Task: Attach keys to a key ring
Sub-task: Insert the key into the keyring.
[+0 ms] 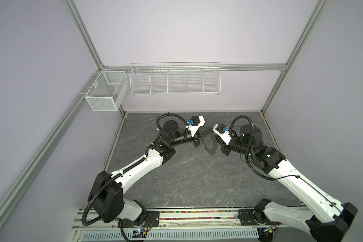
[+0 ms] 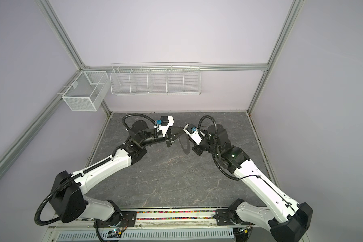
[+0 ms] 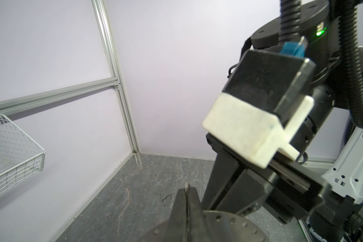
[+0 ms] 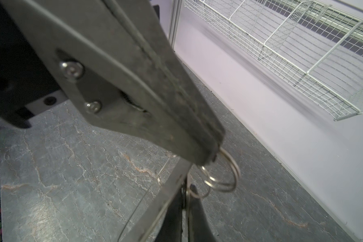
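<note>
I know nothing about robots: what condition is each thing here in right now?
key ring: off the table, held roughly on edge between both arms.
left end effector: shut on the key ring.
right end effector: shut on a wire loop.
wire rack: hanging on the back wall, nothing seen inside.

Left arm [image 1: 134, 169] and right arm [image 1: 302, 188] — white shells, black joints, ribbed black cables [image 1: 169, 114]. Blue connector [image 3: 292, 49], green light [image 3: 319, 33] upper right; left gripper [image 4: 213, 156] — grey, two silver screws [image 4: 71, 70].
</note>
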{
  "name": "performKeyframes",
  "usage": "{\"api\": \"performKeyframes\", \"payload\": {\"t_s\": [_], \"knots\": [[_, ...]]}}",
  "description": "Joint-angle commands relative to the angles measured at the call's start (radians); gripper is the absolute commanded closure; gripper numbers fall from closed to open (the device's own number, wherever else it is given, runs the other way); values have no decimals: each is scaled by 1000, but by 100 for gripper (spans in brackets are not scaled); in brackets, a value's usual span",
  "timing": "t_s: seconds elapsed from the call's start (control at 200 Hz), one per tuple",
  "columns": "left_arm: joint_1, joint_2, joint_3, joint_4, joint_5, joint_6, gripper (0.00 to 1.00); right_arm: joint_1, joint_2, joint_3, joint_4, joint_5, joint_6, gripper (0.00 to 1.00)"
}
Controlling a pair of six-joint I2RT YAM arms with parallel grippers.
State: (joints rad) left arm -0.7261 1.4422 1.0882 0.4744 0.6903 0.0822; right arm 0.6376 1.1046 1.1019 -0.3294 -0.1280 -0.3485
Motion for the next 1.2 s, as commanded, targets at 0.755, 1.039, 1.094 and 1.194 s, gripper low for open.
{"api": "performKeyframes", "payload": {"t_s": [0.755,1.039,1.094,1.194], "knots": [[30,29,-30,206,157,-119,100,16,-81,-9,-64,-5,-92,65],[30,44,-30,216,207,-134,100,-11,-125,-41,-14,-21,-84,63],[30,44,-29,215,215,-133,100,-17,-134,-42,-17,-13,-90,63],[30,44,-27,211,234,-130,100,-38,-163,-45,-24,-36,-99,65]]}}
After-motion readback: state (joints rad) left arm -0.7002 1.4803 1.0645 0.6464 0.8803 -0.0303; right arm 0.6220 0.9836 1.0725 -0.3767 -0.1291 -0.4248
